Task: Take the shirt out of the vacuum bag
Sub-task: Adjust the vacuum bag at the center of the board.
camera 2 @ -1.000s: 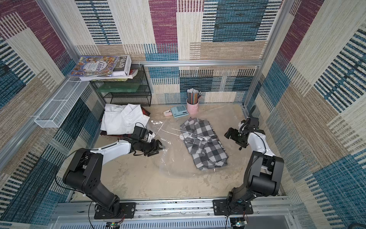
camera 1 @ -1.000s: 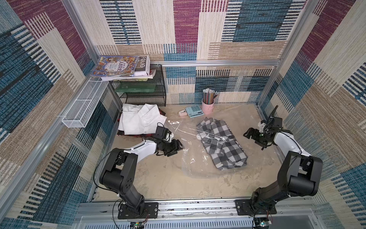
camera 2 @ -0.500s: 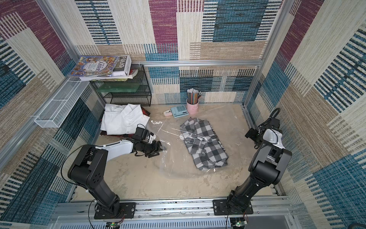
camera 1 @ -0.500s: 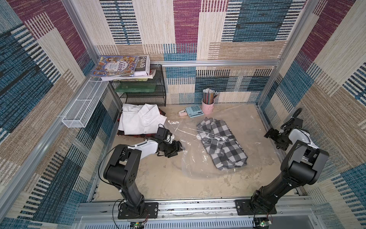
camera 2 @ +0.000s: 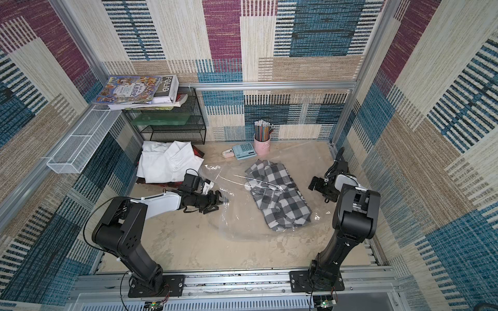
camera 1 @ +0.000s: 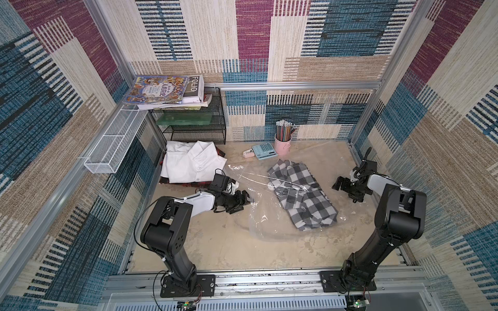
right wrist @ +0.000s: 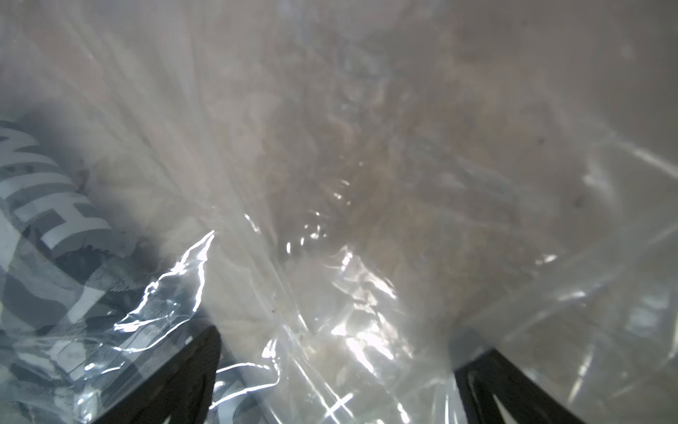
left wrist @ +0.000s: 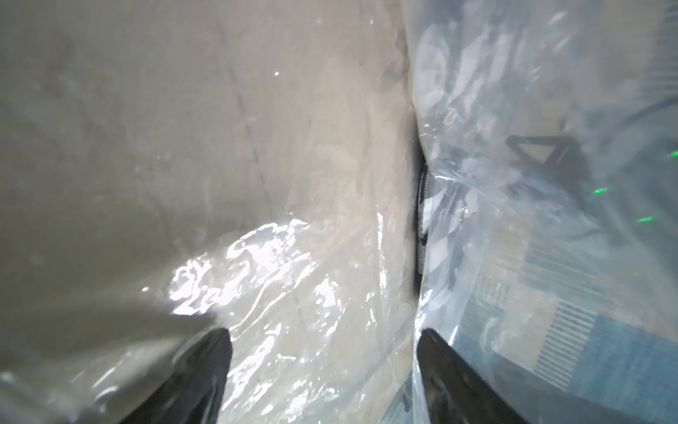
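right gripper [camera 1: 336, 185] swung back toward the vacuum bag [camera 1: 265, 222], jaws wide; left gripper [camera 1: 244, 202] wide too, film between its jaws. we pinch film only, not shirt [camera 1: 304, 199].

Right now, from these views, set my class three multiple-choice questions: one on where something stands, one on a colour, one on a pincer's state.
1. The pink cup stands:
A beside the calculator
B at the near edge
C in the far right corner

2. The shirt inside the vacuum bag is:
A plain red
B grey-and-white checked
C green striped

3. The right pincer is:
A open
B shut, empty
C shut on cloth

Answers:
1 A: both sit together by the back wall.
2 B: the checks show through the clear film.
3 A: its jaws stand wide apart in the right wrist view.
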### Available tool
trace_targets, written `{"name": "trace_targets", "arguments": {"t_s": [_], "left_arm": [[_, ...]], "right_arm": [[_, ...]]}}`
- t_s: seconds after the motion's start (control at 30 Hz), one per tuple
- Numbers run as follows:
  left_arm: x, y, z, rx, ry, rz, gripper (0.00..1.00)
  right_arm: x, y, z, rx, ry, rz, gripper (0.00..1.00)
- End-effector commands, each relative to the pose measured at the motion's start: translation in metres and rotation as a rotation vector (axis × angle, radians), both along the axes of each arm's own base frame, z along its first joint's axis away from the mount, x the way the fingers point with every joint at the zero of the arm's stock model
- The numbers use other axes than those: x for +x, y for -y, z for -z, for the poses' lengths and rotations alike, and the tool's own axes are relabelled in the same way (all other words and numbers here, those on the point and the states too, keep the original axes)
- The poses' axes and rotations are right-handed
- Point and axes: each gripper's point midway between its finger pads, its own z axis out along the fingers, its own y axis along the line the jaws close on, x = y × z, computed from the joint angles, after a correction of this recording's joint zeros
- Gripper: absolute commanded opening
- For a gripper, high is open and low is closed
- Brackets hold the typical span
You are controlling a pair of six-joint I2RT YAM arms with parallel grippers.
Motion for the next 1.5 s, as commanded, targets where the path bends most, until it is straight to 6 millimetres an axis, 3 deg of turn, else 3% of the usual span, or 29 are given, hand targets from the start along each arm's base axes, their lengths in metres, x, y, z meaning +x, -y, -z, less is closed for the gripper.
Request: {"name": "trace_targets", "arguments": {"t_s": [0.0,0.1,0.2,0.27,0.43,0.5,0.6,0.77,0.9,1.2,1.33,1.47], "left_arm": [[0.005,0.02,-0.019,-0.099,0.041,0.036,0.83],[0.007,0.03,-0.023,-0.134,0.036,0.037,0.83],[0.009,0.036,-0.022,-0.135,0.034,0.037,0.84],[0.01,0.04,-0.022,-0.143,0.029,0.034,0.84],[0.006,0.053,-0.024,-0.158,0.033,0.059,0.86],[0.004,0.057,-0.022,-0.157,0.025,0.063,0.87],[0.003,0.054,-0.018,-0.144,0.02,0.032,0.89],[0.001,0.043,-0.008,-0.086,0.01,-0.011,0.92],[0.002,0.04,-0.004,-0.073,-0.004,-0.042,0.99],[0.014,0.05,-0.005,-0.153,-0.005,-0.096,0.99],[0.02,0.054,-0.002,-0.194,-0.004,-0.123,1.0],[0.024,0.056,0.001,-0.214,-0.003,-0.141,0.99]], "right_arm": [[-0.033,-0.024,0.027,0.063,-0.145,-0.012,0.87],[-0.044,-0.034,0.034,0.071,-0.168,-0.029,0.76],[-0.053,-0.043,0.038,0.072,-0.182,-0.048,0.55],[-0.058,-0.047,0.039,0.082,-0.183,-0.045,0.32],[-0.056,-0.063,0.027,0.139,-0.126,-0.066,0.02],[-0.049,-0.071,0.011,0.153,-0.078,-0.088,0.0],[-0.037,-0.084,-0.029,0.181,0.028,-0.128,0.0],[-0.022,-0.098,-0.118,0.18,0.229,-0.181,0.0],[-0.022,-0.109,-0.169,0.207,0.34,-0.217,0.0],[-0.032,-0.132,-0.268,0.296,0.573,-0.288,0.0],[-0.04,-0.141,-0.299,0.306,0.645,-0.325,0.0],[-0.047,-0.143,-0.307,0.305,0.649,-0.326,0.0]]}}
